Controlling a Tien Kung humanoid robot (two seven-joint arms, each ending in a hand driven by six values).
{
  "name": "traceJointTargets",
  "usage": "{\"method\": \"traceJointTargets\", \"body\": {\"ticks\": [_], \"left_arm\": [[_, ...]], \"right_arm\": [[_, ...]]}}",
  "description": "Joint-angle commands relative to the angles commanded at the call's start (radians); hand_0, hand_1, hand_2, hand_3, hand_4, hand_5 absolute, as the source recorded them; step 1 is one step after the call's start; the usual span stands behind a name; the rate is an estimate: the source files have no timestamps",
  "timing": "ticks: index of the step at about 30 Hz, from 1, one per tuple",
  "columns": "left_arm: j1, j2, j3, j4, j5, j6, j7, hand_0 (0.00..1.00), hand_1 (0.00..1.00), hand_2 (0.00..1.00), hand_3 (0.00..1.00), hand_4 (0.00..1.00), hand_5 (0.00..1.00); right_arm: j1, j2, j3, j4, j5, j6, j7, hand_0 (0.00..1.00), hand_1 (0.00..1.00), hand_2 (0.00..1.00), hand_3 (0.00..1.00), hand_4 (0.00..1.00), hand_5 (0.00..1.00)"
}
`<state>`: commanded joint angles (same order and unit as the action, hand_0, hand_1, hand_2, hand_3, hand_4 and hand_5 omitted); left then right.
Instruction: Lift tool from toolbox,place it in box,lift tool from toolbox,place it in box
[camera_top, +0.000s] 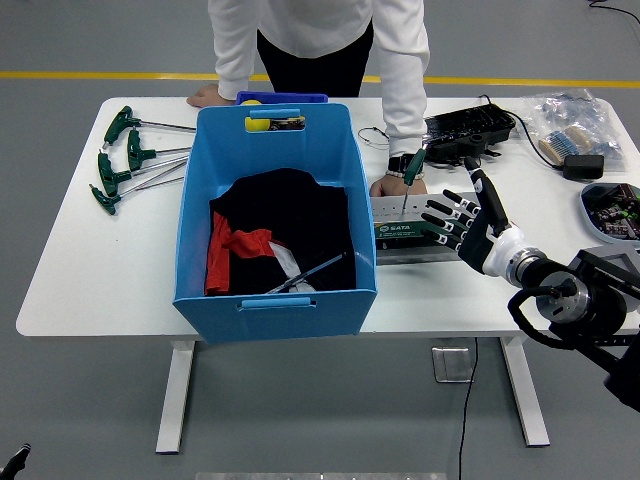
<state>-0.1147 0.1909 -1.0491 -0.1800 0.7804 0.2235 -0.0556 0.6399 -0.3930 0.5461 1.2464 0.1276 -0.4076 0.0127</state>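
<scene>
A grey tool holder (418, 222) with a green label lies right of the blue box (273, 205). One green-handled T-wrench (410, 173) stands upright in it. My right hand (462, 219) hovers over the holder's right end, fingers spread and pointing left, holding nothing. It is a little right of and below the wrench handle, not touching it. Inside the box lie black and red cloth and a metal tool (305, 272). A person's hand (395, 186) rests behind the holder. Only the tip of my left hand shows.
Several green T-wrenches (125, 160) lie at the table's far left. A black tray (470, 128), a plastic bag (573, 118), a small black block (582, 166) and a parts dish (610, 210) sit at the far right. The person's other hand (207, 96) rests behind the box.
</scene>
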Motion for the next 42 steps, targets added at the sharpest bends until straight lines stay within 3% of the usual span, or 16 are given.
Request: {"method": "traceJointTargets", "body": {"ticks": [17,25,42], "left_arm": [[-0.010,0.000,-0.002,0.000,-0.005,0.000,-0.002,0.883,0.895,0.902,0.746,0.699,0.771],[-0.016,0.001,0.042,0.000,-0.044,-0.002,-0.017,0.883,0.896,0.901,0.745,0.699,0.771],[-0.032,0.004,0.036,0.000,-0.043,-0.001,-0.015,0.883,0.896,0.901,0.745,0.698,0.771]], "right_arm": [[0.063,0.065,-0.030,-0.082,0.034,0.029,0.008,0.469,0.558,0.753,0.943,0.981,0.864],[0.066,0.074,-0.031,-0.092,0.043,0.033,0.009,0.470,0.559,0.753,0.941,0.981,0.865],[0.089,0.104,-0.043,-0.144,0.058,0.047,0.013,0.471,0.559,0.754,0.941,0.983,0.865]]}}
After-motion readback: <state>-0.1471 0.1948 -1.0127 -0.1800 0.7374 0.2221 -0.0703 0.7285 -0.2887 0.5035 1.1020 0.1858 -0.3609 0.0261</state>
